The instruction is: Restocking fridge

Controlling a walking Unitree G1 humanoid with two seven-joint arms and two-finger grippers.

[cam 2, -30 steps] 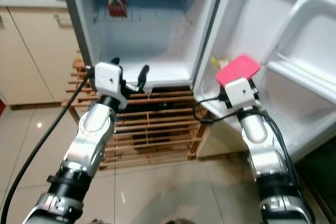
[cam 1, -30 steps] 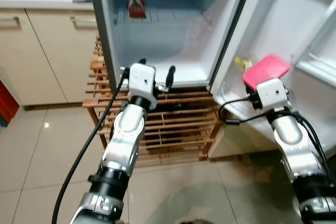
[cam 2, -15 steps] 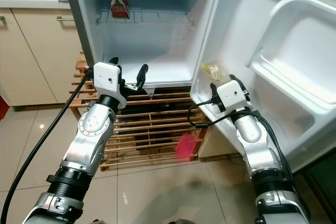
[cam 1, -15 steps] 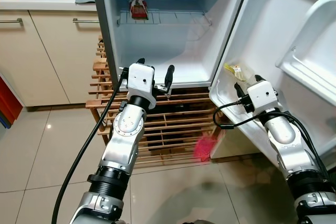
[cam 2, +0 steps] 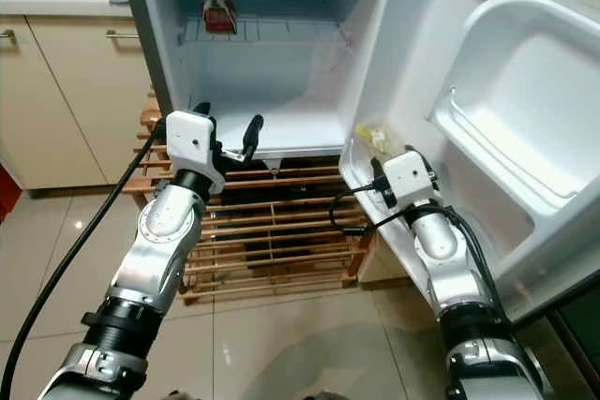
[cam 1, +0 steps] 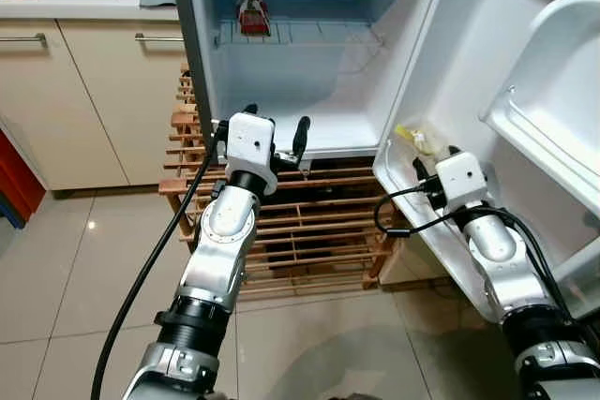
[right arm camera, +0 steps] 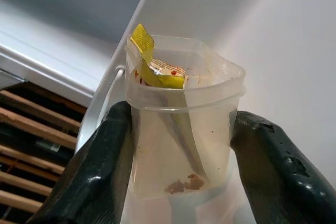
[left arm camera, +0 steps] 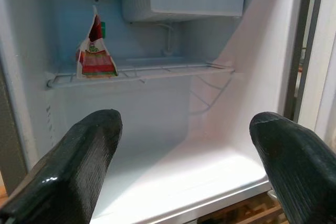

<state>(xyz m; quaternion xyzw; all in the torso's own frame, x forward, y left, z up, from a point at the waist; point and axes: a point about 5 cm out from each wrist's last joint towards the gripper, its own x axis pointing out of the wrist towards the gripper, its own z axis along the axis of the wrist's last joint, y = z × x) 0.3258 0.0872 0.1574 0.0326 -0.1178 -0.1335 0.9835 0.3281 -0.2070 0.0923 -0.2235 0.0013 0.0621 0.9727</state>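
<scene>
Right pincer [right arm camera: 178, 145] clamped on a clear tub [right arm camera: 184, 114] w/ sauce packets, at front edge of fridge door's [cam 1: 469, 44] lowest shelf. Left pincer [left arm camera: 184, 166] apart, empty, by fridge floor's front edge. Step: stocking door shelf; next, prob. seat tub, then release.

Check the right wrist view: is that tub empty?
No, the tub holds a yellow packet and some crumbs at the bottom.

Clear plastic tub [right arm camera: 184, 124], lidless and upright, sits in the open fridge door's [cam 2: 441, 53] bottom shelf with yellow sachets inside. A red-and-white packet [left arm camera: 95, 51] stands on the fridge's wire shelf [left arm camera: 142, 71].
</scene>
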